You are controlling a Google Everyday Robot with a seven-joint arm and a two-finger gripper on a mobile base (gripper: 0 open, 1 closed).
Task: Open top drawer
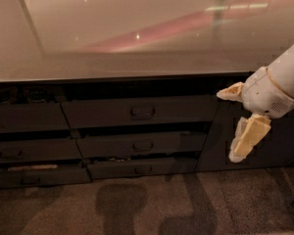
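Note:
The top drawer (108, 112) is a wide dark grey flat front just under the counter, with a small loop handle (142, 112) at its centre. Its front sits about flush with the cabinet face. My gripper (231, 125) hangs to the right of the drawer, in front of the plain dark cabinet door (279, 141). It is open and empty, about level with the drawer front. One cream fingertip (228, 93) points left toward the drawer's right end, and the other finger (247, 139) points down. It touches nothing.
A glossy beige countertop (137, 38) runs above the drawers. Two narrower drawer fronts (143, 145) sit below the top drawer. Another stack of drawers (24, 119) is at the left. Brown carpet (152, 204) covers the floor in front.

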